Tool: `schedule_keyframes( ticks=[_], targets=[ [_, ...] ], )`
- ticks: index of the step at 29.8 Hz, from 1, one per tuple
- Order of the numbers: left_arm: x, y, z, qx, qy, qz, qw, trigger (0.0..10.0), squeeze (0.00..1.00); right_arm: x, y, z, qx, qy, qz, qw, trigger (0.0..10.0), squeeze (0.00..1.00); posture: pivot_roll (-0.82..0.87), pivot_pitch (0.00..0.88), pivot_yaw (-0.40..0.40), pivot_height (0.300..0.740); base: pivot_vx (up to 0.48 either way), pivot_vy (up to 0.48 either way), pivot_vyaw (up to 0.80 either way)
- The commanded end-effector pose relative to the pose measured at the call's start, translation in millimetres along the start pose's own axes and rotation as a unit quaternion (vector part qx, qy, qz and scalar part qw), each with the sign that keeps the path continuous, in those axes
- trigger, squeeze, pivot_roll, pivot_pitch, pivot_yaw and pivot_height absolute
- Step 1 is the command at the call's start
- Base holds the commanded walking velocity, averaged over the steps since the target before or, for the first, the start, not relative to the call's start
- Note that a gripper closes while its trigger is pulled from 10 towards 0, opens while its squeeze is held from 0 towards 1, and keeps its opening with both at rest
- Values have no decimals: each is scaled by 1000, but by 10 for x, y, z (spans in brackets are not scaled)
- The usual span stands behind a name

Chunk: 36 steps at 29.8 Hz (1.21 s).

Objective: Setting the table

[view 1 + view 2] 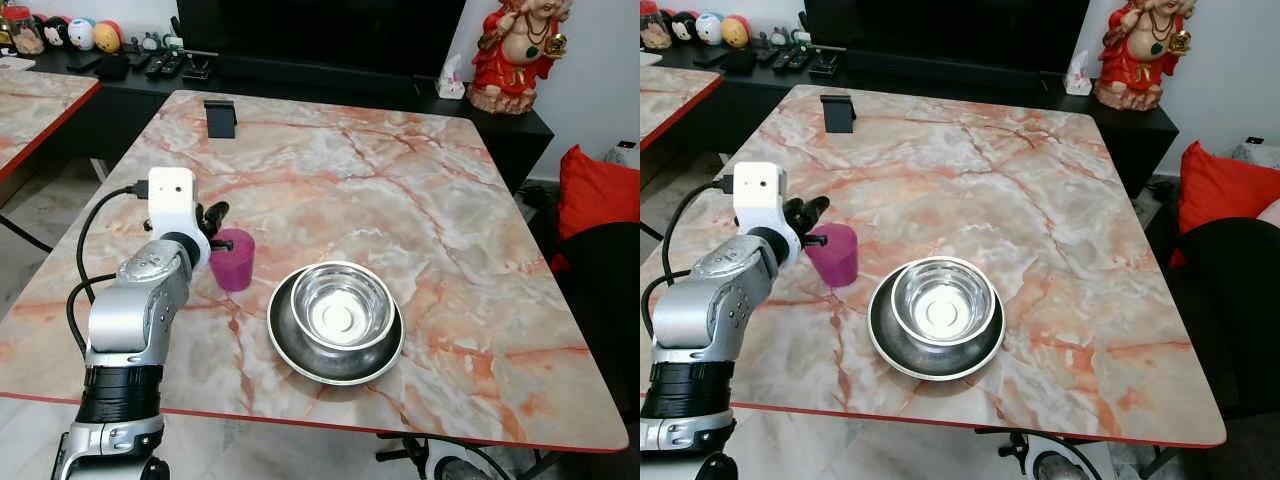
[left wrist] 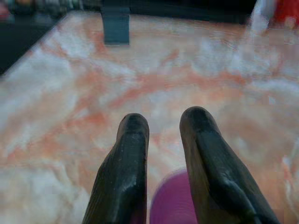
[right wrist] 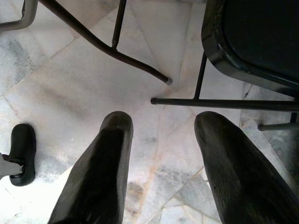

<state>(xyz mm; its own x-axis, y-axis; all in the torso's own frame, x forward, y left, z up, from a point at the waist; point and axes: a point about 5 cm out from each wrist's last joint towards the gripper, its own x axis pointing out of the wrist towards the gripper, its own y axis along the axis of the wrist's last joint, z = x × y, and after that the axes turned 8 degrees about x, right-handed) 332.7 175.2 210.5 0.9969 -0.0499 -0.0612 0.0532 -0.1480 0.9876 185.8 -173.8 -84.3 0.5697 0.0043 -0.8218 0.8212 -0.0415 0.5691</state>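
Left eye view gives us the marble-patterned bench (image 1: 420, 200) with its red edge across most of the frame, and we go from it down to the smaller things. Lower centre of that frame we see a steel plate (image 1: 300, 352) with a steel bowl (image 1: 341, 305) nested on it, both shiny and empty. Just to their left stands a small magenta cup (image 1: 234, 262), upright, mouth up. A dark phone stand (image 1: 220, 117) sits near the far edge, upper left.

Our left gripper (image 1: 214, 228) comes in from the lower left and sits right at the cup's left side; in the left wrist view its two fingers (image 2: 126, 163) stand narrowly apart with the cup's rim (image 2: 170, 203) showing between and below them. We cannot tell from these pictures whether the fingers touch the cup, so we read the gripper as slightly parted, holding nothing for certain. Our right gripper (image 3: 159, 140) hangs idle below the bench, fingers spread over the tiled floor (image 3: 84, 79) beside a black chair (image 3: 252, 37).

We judge the cup light, stiff and probably plastic, easy to tip with a sideways nudge; pinching across its wall near the rim looks best. The bowl and plate should be heavier, rigid and slippery, and are best taken by the rim.
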Motion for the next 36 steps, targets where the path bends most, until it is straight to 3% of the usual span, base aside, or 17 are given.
schedule_keyframes(
  ticks=[1, 4, 6, 7, 10, 15, 20, 36],
  targets=[
    [-32, 138, 4, 15, -5, 66, 998, 10000, 0, -3, 3, 40, 0, -5, -2, 1000, 10000, 0, 55, 0, -110, 740, 0, 0, 0],
    [-76, 177, -22, 37, 10, 111, 993, 10000, 0, -3, 5, 44, 1, -6, 0, 1000, 10000, 0, 54, 0, -112, 740, 0, 0, 0],
    [-115, 186, -25, 75, 24, 138, 987, 10000, 0, -4, 7, 49, 2, -8, 1, 1000, 10000, 0, 54, 0, -113, 740, 0, 0, 0],
    [-152, 182, 12, 103, 24, 159, 982, 10000, 0, -4, 9, 56, 4, -10, 3, 1000, 10000, 0, 56, 0, -113, 740, 0, 0, 0],
    [-209, 106, 67, 127, 23, 177, 976, 10000, 0, -6, 6, 56, 15, -16, 7, 1000, 10000, 0, 54, 0, -106, 740, 0, 0, 0],
    [-256, 24, 60, 124, 37, 195, 972, 10000, 0, -8, -5, 49, 30, -22, 12, 999, 10000, 0, 49, 0, -95, 740, 0, 0, 0],
    [-267, 18, 15, 129, 50, 214, 967, 10000, 0, -20, -95, 31, 125, -68, 8, 990, 10000, 0, 41, 0, -59, 740, 0, 0, 0],
    [-218, 34, -8, 94, 56, 230, 967, 10000, 0, -15, -131, -44, 110, -60, -9, 992, 10000, 0, 45, 0, -40, 740, 0, 16, 0]
  ],
)
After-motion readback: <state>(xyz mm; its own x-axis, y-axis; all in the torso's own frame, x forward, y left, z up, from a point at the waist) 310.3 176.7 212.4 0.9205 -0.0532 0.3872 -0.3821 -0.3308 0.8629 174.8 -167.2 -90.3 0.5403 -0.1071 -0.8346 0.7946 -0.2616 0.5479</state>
